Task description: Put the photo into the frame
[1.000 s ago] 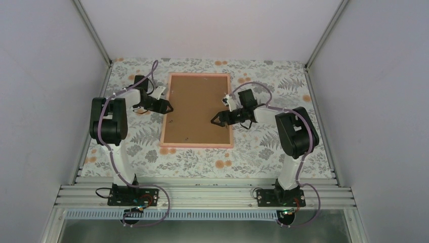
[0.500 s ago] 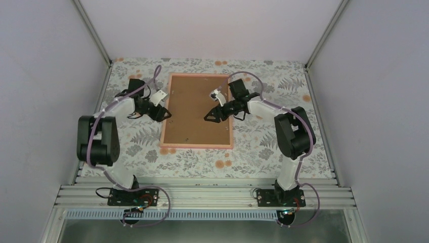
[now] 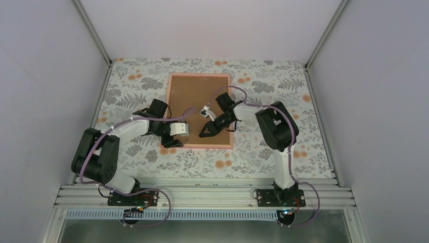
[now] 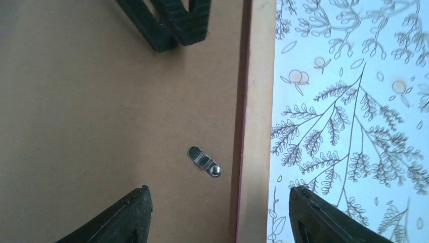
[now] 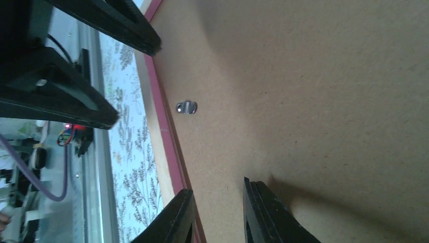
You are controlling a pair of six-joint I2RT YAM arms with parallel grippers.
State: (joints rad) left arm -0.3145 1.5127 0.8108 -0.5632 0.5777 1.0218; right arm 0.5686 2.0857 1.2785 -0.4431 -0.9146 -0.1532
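Down at the near end of the bench (image 3: 227,162), the left pincer (image 4: 220,192) hovers low with its jaws wide apart and nothing between them. It straddles the near rim of the frame (image 4: 255,101). A small metal turn-clip (image 4: 204,162) lies just ahead of it, slanted across the brown backing board (image 3: 197,96) and right beside the rim.

A little further along that rim, the right pincer (image 5: 217,190) points at the same clip. Its jaws have only a narrow gap and hold nothing.

The left one looks nearer the clip, so I'd guess the turning falls to it.

The frame lies face down, backing in place, its long axis running away from the arms. I can't see the photo anywhere from here.
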